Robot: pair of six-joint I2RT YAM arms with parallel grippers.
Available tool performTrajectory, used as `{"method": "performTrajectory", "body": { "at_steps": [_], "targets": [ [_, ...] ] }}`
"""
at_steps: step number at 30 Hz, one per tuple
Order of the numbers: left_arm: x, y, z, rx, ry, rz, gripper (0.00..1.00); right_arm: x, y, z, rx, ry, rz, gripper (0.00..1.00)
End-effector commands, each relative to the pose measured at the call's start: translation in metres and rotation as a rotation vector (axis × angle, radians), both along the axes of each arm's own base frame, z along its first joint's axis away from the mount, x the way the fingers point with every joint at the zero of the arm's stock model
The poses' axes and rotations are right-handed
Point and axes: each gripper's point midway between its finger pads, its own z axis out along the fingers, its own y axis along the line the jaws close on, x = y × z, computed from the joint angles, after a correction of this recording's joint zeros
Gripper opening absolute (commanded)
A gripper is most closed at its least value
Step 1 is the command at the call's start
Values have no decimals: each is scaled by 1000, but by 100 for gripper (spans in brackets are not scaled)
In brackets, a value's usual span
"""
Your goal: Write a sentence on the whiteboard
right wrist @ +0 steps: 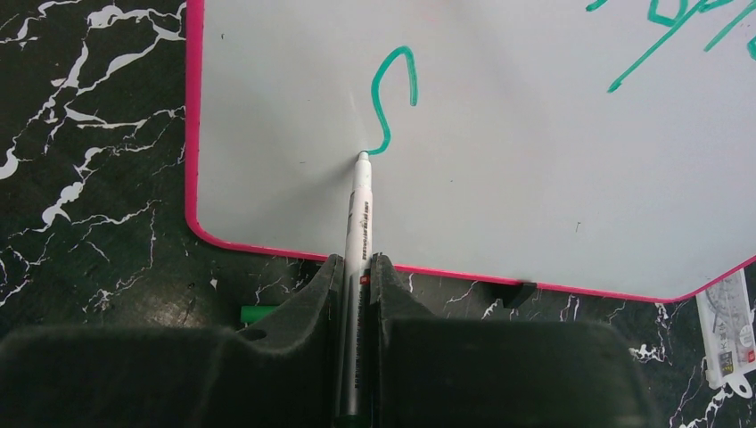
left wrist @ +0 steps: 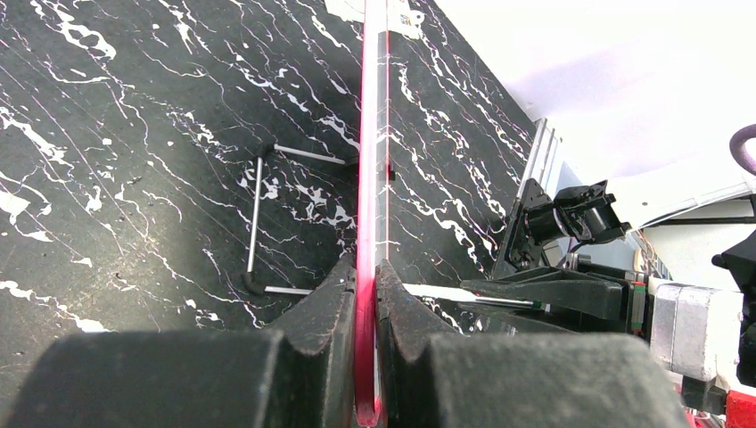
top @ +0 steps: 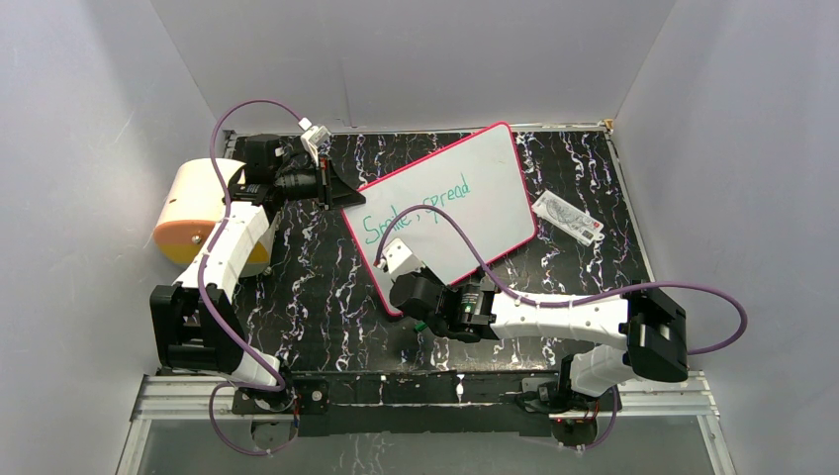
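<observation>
The whiteboard [top: 475, 188], white with a pink-red rim, stands tilted on the dark marbled table. The sentence [top: 416, 210] shows as teal "Smile, spread" on one line. In the right wrist view a single teal "s" stroke [right wrist: 393, 98] lies below it on the whiteboard [right wrist: 535, 160]. My right gripper [right wrist: 358, 263] is shut on a silver-white marker [right wrist: 362, 209], whose tip touches the board at the end of that stroke. My left gripper [left wrist: 366, 267] is shut on the whiteboard's pink rim [left wrist: 369, 134] at its far left corner [top: 341, 193].
A green marker cap [right wrist: 258, 313] lies on the table just below the board's near corner. A small white packet with a red mark [top: 569, 218] lies right of the board. A cream and orange roll [top: 198, 213] sits at the left wall. The board's wire stand [left wrist: 257, 223] rests behind it.
</observation>
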Motion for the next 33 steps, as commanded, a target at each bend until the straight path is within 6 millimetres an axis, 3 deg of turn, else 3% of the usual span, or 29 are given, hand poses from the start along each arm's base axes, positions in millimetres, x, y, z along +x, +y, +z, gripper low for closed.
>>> {"method": "performTrajectory", "body": {
  "at_steps": [1,11,21,33],
  "targets": [
    [-8,-1,-23,47,61,10,0,4,26,27,137,-15,23,0],
    [-8,-1,-22,46,55,10,0,7,35,43,201,-42,26,0],
    [-9,0,-23,47,57,11,0,10,16,60,240,-74,-15,0],
    [-8,0,-23,48,58,12,0,26,-9,45,213,-34,-102,0]
  ]
}}
